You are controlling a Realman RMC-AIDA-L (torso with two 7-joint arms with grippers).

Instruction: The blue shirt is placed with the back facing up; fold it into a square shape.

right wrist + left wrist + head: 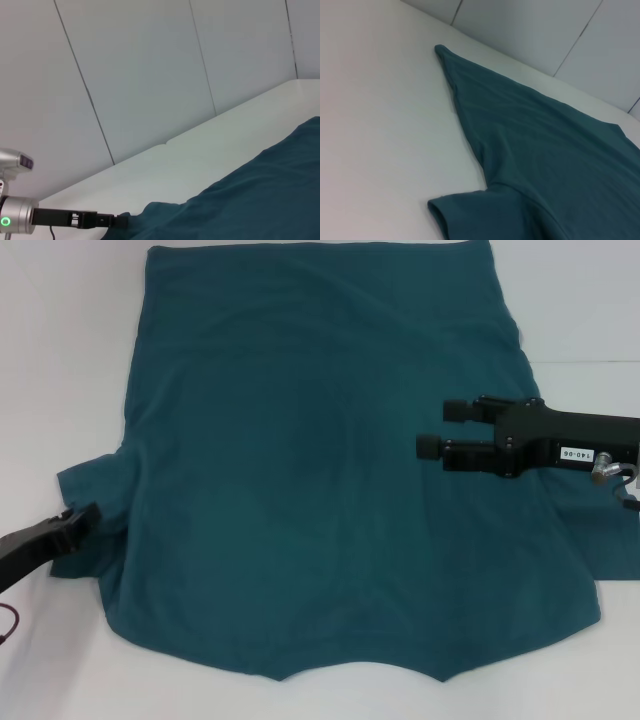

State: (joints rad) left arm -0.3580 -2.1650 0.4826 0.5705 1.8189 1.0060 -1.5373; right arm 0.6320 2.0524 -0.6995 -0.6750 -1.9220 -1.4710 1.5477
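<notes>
The blue shirt (320, 470) lies spread flat on the white table (50, 360), plain back up, with the neck edge toward me and the hem at the far side. It also shows in the left wrist view (545, 150) and the right wrist view (260, 200). My left gripper (85, 515) is low at the shirt's left sleeve (90, 485), touching its edge. It also shows far off in the right wrist view (117, 219). My right gripper (443, 428) is open and empty, hovering above the shirt's right half and pointing left.
The shirt's right sleeve (600, 540) lies under my right arm. Bare white table surrounds the shirt on the left and right. A panelled white wall (150, 75) stands behind the table's far edge.
</notes>
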